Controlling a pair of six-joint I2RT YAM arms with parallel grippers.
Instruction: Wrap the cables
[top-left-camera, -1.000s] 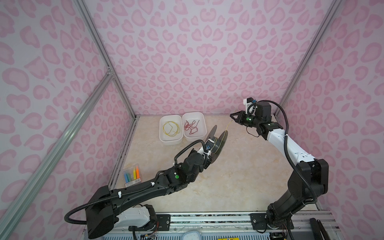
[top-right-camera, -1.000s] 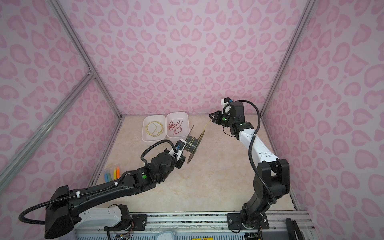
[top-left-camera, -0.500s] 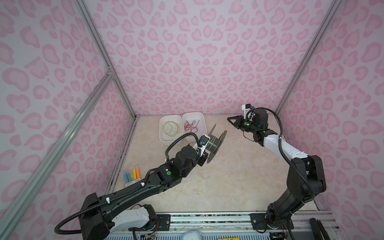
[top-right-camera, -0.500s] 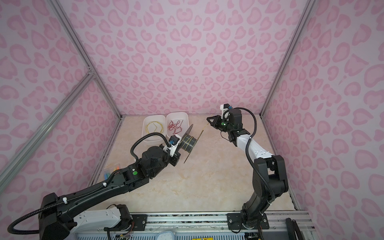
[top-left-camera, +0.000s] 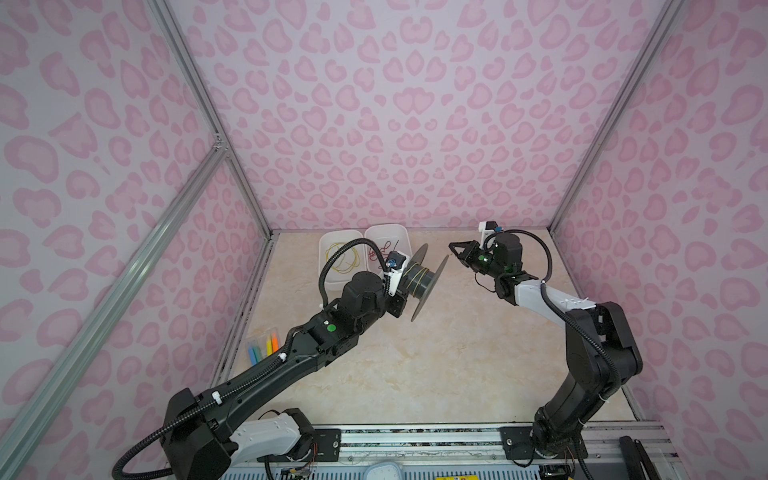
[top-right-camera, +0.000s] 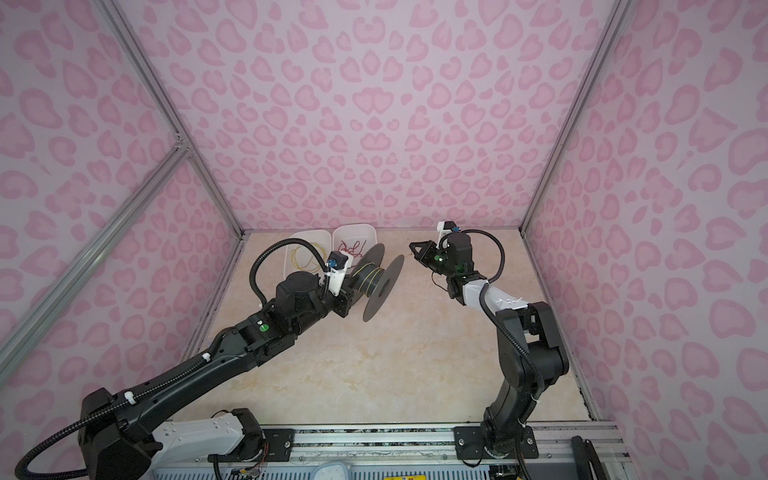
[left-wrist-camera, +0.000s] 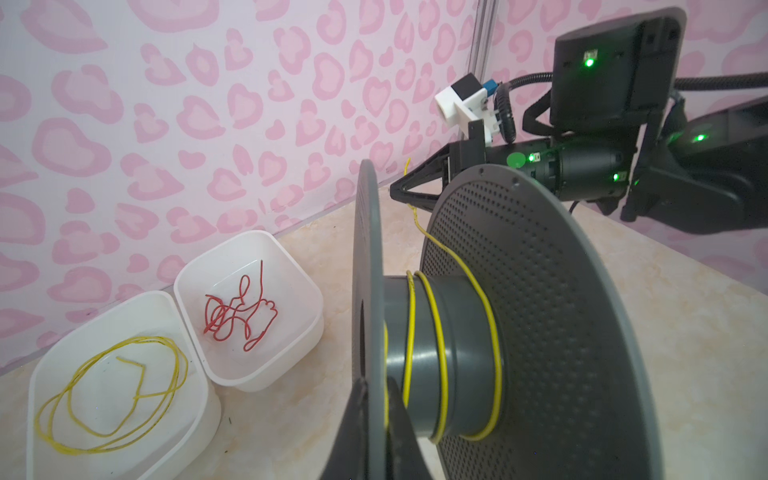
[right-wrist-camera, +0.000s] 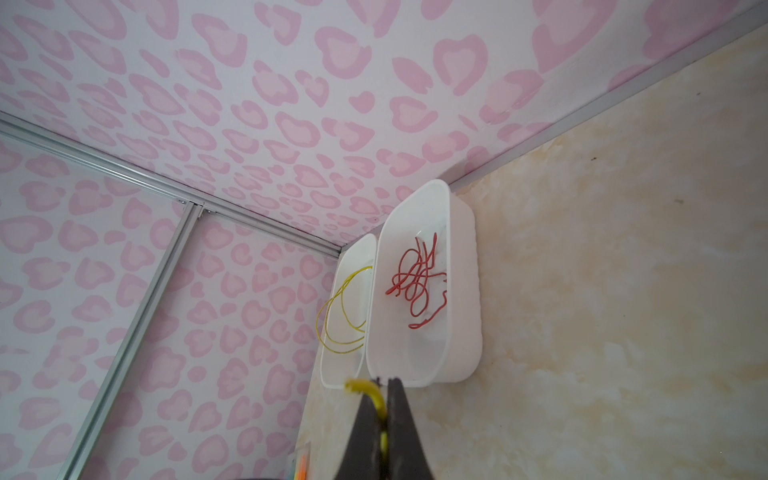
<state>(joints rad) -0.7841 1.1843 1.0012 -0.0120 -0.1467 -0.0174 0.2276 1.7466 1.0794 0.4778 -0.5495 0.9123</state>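
In both top views the left gripper (top-left-camera: 404, 296) is clamped on the grey spool (top-left-camera: 429, 280), on the flange nearer the bins, with the spool's axis roughly level. Yellow cable (top-left-camera: 417, 276) rings the hub. The right gripper (top-left-camera: 453, 247) sits close by the other flange's rim, jaws together. The strand it holds is too thin to make out here.

The left wrist view shows 4 loosely spaced yellow strands across the hub, and a short tail rising past the perforated flange to the right gripper's tip. Behind, 1 white bin (left-wrist-camera: 104, 386) holds a spare yellow cable (left-wrist-camera: 181, 365); the second bin (left-wrist-camera: 286, 291) holds a red cable (left-wrist-camera: 232, 311).

The right wrist view shows the jaws pinched on the yellow end, which pokes out just past the tips.

So this cable looks nearly wound, with only the tail left. The spare in the bin lies untouched.
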